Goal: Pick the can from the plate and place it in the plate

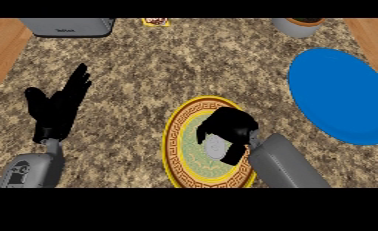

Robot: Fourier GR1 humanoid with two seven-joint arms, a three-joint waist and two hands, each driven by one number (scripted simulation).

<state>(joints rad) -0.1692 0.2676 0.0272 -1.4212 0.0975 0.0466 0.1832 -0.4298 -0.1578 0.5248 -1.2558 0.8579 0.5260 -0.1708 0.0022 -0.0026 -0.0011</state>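
Fingers of the right hand [230,127] curl over a can [213,146] at about five o'clock in the head view, wrapping its upper side and hiding most of it. Only a pale rounded patch of the can shows below the black fingers, so its label and whether it stands or lies cannot be made out. The grey right forearm [284,164] runs off toward the lower edge at five o'clock and covers part of the plate's right rim.

Can and hand sit over the yellow patterned plate [177,145], whose gold border and greenish centre show to the left of the hand; its lower edge is cut off. Whether the can rests on the plate or is lifted off it cannot be told.

At three o'clock lies a blue plate [332,95], bare on its visible face and cropped by the right edge, apart from the yellow one.

At nine o'clock the left hand [55,110] rests with fingers straight and spread, pointing up, touching nothing, its forearm [29,171] entering from the lower left corner.

Along the far edge of the speckled stone counter [148,75], three things are cut off: a grey appliance [66,26] at eleven o'clock, a small packet [156,22] at twelve, and a grey pot [299,26] at one o'clock, its contents only a brown sliver.
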